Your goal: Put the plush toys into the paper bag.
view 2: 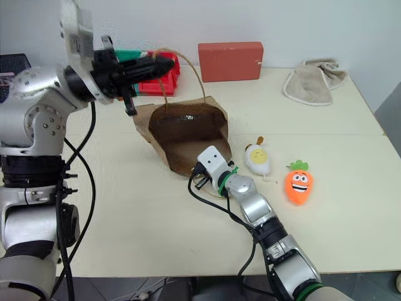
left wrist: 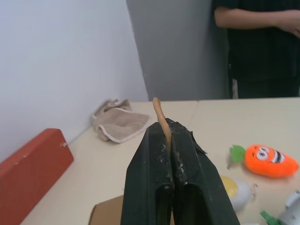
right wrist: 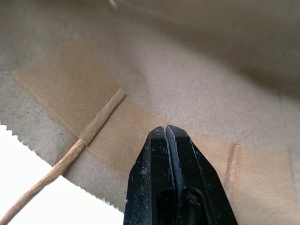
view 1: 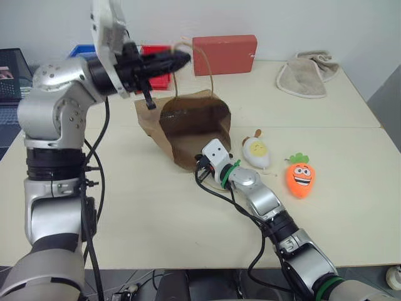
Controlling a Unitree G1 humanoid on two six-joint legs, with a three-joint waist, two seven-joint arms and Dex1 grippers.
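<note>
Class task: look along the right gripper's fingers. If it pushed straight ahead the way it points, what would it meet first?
The paper bag: the shut right gripper points at the bag's inner wall near a handle patch. How near it already is, I cannot tell.

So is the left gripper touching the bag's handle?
Touching. In the left wrist view the left gripper is shut on the handle, whose cord rises from between its fingers.

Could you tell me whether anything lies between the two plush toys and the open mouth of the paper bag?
Yes: the right gripper and its forearm lie at the paper bag's mouth, on the side where the white egg toy and orange carrot toy lie. Otherwise only bare table separates them.
</note>
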